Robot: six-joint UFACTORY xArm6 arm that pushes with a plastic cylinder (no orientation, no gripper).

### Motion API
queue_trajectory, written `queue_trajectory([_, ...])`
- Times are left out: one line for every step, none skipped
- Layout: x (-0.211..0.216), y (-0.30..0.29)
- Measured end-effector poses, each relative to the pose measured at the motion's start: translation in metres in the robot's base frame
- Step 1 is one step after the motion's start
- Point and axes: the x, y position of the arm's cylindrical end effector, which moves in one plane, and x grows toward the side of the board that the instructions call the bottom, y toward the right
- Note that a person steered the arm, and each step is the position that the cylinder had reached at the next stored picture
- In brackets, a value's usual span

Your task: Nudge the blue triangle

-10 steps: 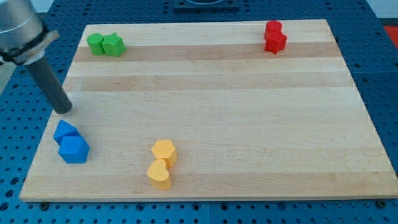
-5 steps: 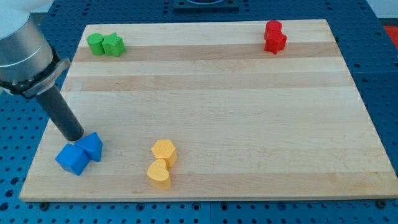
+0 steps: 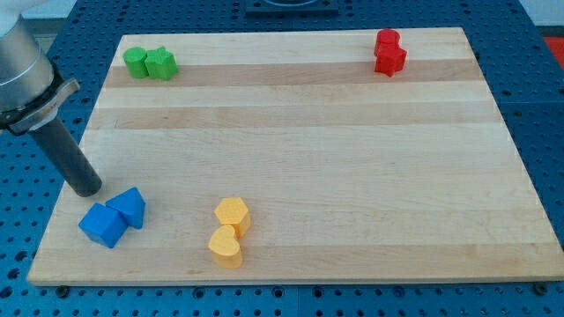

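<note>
The blue triangle (image 3: 130, 207) lies near the board's bottom left corner, touching a blue cube (image 3: 102, 225) just below and to its left. My tip (image 3: 85, 188) rests on the board up and to the left of both blue blocks, a short gap from them and touching neither.
Two green blocks (image 3: 150, 62) sit together at the top left. Two red blocks (image 3: 389, 52) sit at the top right. A yellow hexagon (image 3: 233, 215) and a yellow heart-like block (image 3: 226, 246) sit at the bottom centre. The wooden board (image 3: 308, 150) lies on a blue perforated table.
My tip first moved down-right and pushed the blue triangle to the right of the cube, which turned. It has since backed off up and to the left.
</note>
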Motion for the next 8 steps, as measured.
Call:
queue_trajectory([0.000, -0.001])
queue_trajectory([0.000, 0.004])
queue_trajectory([0.000, 0.005])
queue_trajectory([-0.025, -0.019])
queue_trajectory([-0.053, -0.040])
queue_trajectory([-0.071, -0.030])
queue_trajectory([-0.114, -0.029])
queue_trajectory([-0.138, -0.030])
